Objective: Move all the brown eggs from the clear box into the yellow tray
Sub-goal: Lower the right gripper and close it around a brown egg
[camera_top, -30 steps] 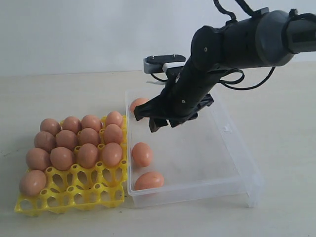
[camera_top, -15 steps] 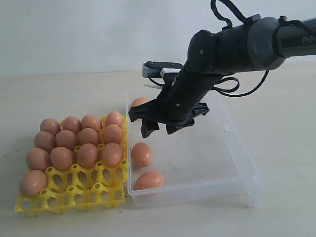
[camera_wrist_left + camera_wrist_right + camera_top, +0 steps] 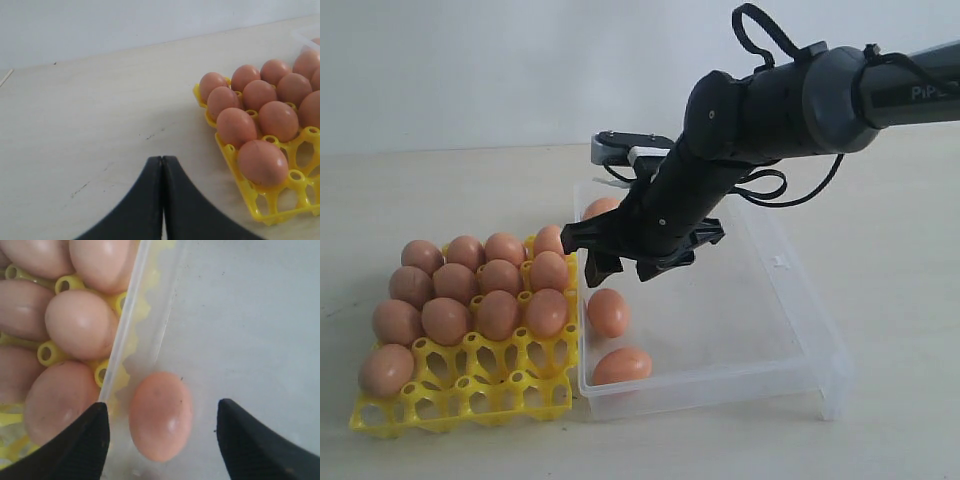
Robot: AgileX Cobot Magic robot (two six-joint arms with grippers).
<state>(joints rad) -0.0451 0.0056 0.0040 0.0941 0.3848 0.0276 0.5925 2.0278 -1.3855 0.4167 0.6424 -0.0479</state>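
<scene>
Several brown eggs fill cups of the yellow tray on the left. Three more lie along the left wall of the clear box: a far one, a middle one and a near one. My right gripper hangs open just above the middle egg. In the right wrist view that egg lies between the spread fingers, untouched, beside the box wall. My left gripper is shut and empty over bare table, next to the tray.
The tray's front row has open cups beside one egg at its left corner. The box's left wall stands close against the tray. The right arm reaches in from the upper right over the box.
My right gripper has moved left and down toward the box's left wall, ending over the middle egg, and its jaws have spread wider. The eggs have not moved.
</scene>
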